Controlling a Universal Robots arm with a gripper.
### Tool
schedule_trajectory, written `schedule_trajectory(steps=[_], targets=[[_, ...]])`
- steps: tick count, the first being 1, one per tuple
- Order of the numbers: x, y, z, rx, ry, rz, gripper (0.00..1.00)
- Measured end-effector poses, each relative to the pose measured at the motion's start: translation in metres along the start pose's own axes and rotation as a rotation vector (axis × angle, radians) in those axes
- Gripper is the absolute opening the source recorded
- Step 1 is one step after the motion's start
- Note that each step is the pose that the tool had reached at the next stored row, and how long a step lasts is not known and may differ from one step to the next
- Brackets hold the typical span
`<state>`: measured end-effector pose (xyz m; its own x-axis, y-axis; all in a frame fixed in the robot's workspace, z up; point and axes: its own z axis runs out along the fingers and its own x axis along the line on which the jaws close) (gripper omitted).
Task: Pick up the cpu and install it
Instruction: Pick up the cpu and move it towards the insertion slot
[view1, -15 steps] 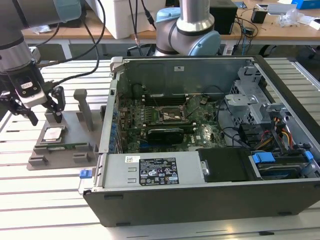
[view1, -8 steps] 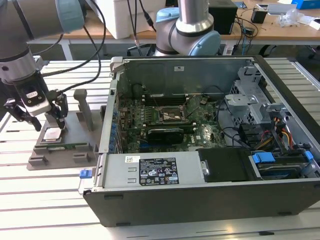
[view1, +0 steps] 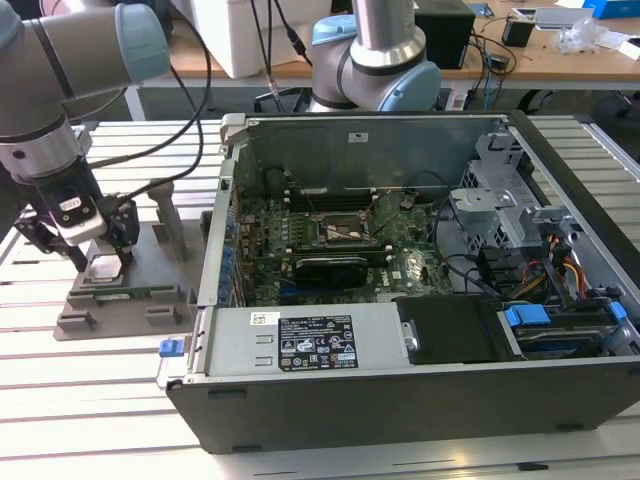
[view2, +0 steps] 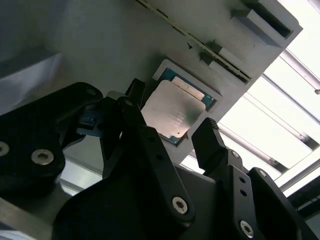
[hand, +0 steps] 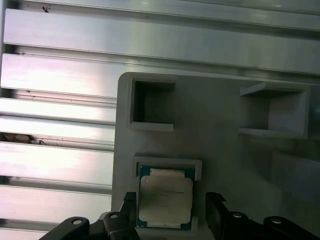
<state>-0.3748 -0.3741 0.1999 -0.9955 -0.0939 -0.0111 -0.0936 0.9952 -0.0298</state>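
Partly behind the end effector (view2: 170, 110), cpu (view2: 176, 108) edge.

Cpu (hand: 165, 200) in tray (hand: 220, 112) recess, pincer (hand: 171, 207) astride it; tray on table (view1: 100, 400), exterior view's left of case (view1: 400, 400).

Upright tray posts (view1: 164, 207) beside the hand (view1: 103, 262)

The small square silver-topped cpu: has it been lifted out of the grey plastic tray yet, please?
No, in the first wrist view the cpu lies in the grey plastic tray's recess, with the gripper straddling it.
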Motion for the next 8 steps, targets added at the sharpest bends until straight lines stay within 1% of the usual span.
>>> schedule_trajectory(steps=[8], targets=[[0.0019, 0.001, 0.0048, 0.0, 0.0002, 0.0, 0.66]])
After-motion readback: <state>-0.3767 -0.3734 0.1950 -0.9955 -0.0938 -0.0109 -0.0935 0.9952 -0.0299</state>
